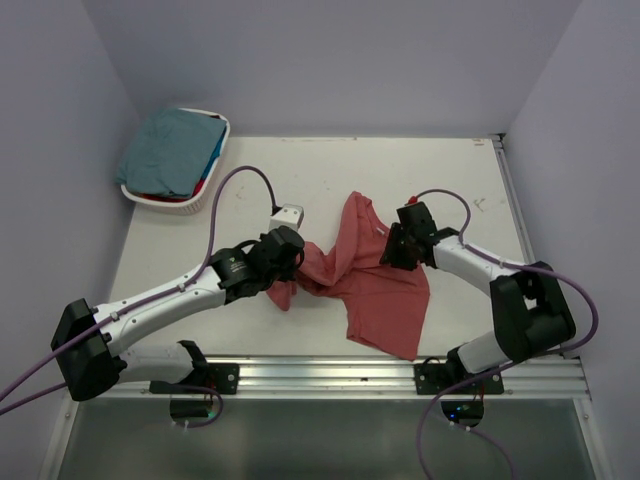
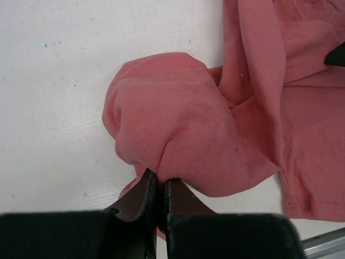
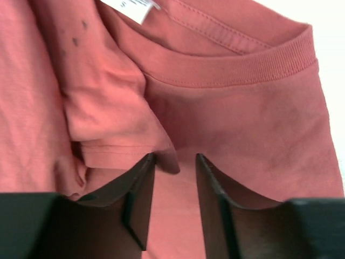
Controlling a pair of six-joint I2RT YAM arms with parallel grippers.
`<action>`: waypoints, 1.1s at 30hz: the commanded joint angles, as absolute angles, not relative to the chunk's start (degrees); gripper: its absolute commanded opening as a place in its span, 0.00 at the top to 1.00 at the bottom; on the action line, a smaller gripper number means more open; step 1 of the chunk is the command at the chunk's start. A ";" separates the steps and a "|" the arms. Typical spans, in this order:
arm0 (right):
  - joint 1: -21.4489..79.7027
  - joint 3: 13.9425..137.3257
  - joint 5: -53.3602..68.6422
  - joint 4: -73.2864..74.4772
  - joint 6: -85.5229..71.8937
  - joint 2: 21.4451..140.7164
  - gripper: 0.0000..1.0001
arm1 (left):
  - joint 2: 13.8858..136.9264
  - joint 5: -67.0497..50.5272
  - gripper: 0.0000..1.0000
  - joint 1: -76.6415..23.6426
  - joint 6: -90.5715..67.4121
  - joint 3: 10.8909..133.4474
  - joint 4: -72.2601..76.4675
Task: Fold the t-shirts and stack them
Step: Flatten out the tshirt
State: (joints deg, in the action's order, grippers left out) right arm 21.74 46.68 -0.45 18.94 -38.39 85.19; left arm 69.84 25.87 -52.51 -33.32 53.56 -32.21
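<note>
A faded brick-red t-shirt (image 1: 375, 290) lies crumpled in the middle of the table. My left gripper (image 1: 290, 262) is shut on a bunched fold of it (image 2: 172, 135) at the shirt's left side. My right gripper (image 1: 395, 248) is open, its jaws down on the shirt near the collar (image 3: 237, 70), with a sleeve hem (image 3: 118, 151) against the left finger. A muted teal t-shirt (image 1: 170, 150) lies on top of the white basket (image 1: 165, 203) at the back left, with bits of bright blue and red cloth under it.
The basket stands in the table's back left corner by the wall. A metal rail (image 1: 330, 375) runs along the near edge between the arm bases. Grey walls close in the left, back and right sides.
</note>
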 commanded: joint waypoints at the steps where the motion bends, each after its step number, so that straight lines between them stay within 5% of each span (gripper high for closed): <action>1: 21.88 45.79 -0.26 16.09 -39.64 85.60 0.62 | 69.52 26.10 1.00 -52.03 -32.78 54.76 -29.44; 6: 21.97 45.44 1.05 15.03 -39.64 84.38 1.00 | 69.52 26.19 1.00 -52.03 -32.78 54.49 -29.36; 25: 21.88 50.09 -2.11 22.85 -34.89 64.61 1.00 | 71.54 25.93 1.00 -50.71 -32.96 51.50 -27.69; 33: 21.97 49.05 -2.81 24.09 -35.15 73.81 1.00 | 71.19 25.40 1.00 -50.63 -32.78 51.50 -27.07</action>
State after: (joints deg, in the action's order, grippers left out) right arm 21.74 48.80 -1.45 22.76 -35.55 68.75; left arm 71.68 25.43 -51.03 -33.34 51.46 -29.98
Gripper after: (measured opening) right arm 0.010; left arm 0.042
